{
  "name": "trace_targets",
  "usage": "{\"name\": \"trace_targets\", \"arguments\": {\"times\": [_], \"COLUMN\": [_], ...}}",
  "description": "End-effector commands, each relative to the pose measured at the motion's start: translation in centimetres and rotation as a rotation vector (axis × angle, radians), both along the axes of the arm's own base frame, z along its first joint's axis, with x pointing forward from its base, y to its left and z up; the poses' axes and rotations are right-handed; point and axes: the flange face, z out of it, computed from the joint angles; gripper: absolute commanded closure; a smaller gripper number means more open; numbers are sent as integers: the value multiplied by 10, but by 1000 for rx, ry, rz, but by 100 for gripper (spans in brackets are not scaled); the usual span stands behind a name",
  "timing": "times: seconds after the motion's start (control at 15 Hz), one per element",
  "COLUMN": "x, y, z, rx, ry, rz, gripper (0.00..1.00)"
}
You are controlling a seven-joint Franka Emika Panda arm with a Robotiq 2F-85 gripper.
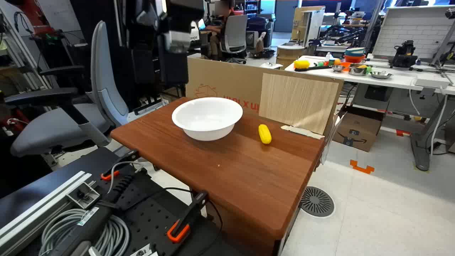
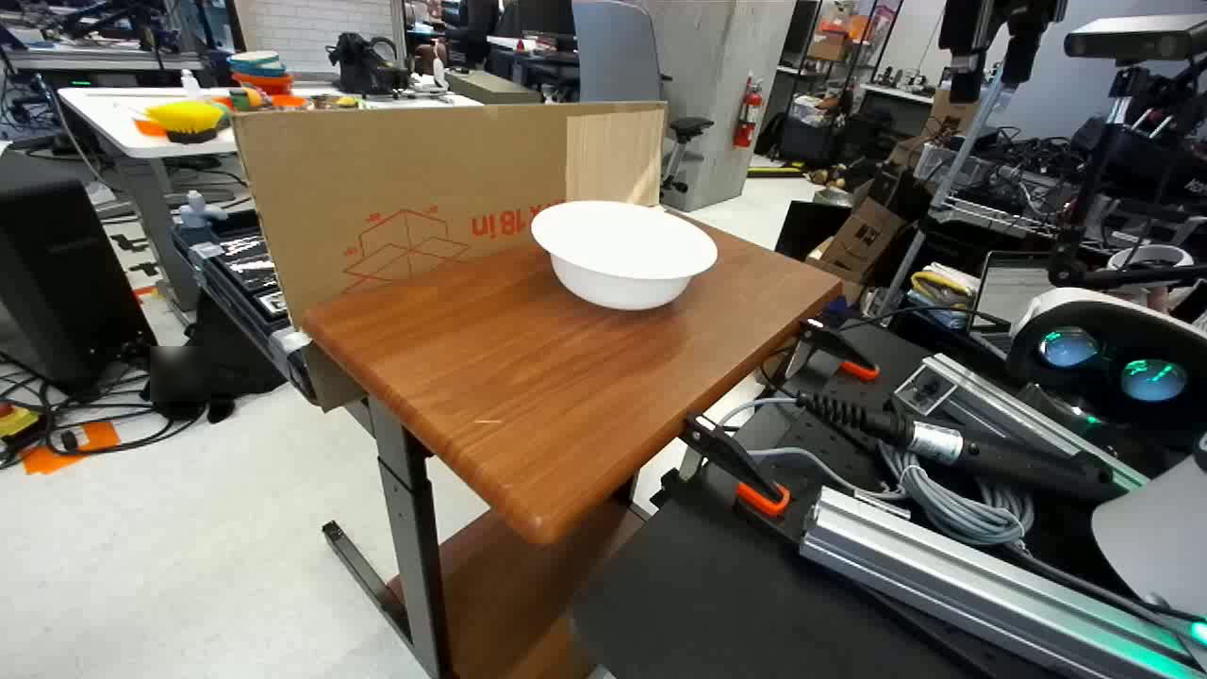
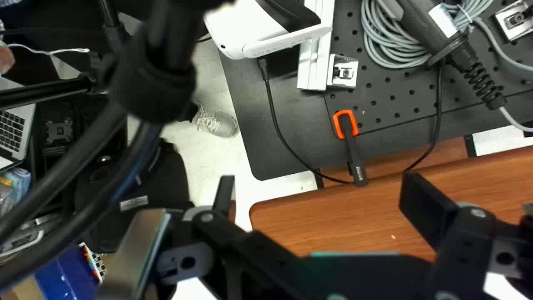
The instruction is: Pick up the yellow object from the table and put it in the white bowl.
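Observation:
The small yellow object (image 1: 265,134) lies on the brown table (image 1: 249,174), to the right of the white bowl (image 1: 208,121) and apart from it, in an exterior view. The bowl also stands upright on the table (image 2: 490,368) in an exterior view (image 2: 627,259), where the yellow object does not show. My gripper (image 1: 160,71) is high above the table's level, away from both things; it also shows at the top right of an exterior view (image 2: 992,75). In the wrist view the gripper (image 3: 318,189) is open with nothing between its fingers. Bowl and yellow object are out of the wrist view.
A cardboard panel (image 2: 405,189) stands along the table's far edge, with a wooden board (image 1: 298,101) in front. Black clamps (image 1: 190,213) grip the near edge beside a black pegboard (image 1: 153,213) with cables. A yellow brush (image 1: 301,64) lies on a white desk behind.

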Motion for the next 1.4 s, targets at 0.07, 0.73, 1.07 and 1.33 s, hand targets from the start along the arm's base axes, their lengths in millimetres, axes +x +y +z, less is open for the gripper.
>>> {"name": "trace_targets", "arguments": {"times": [0.07,0.73,1.07,1.33], "x": [0,40,115,169], "y": [0,1,-20,-33], "z": [1,-6,-29,-50], "rx": [0,-27,-4,79], "ry": [1,46,109,183], "rz": [0,172,432,621], "gripper": [0,0,0,0]}}
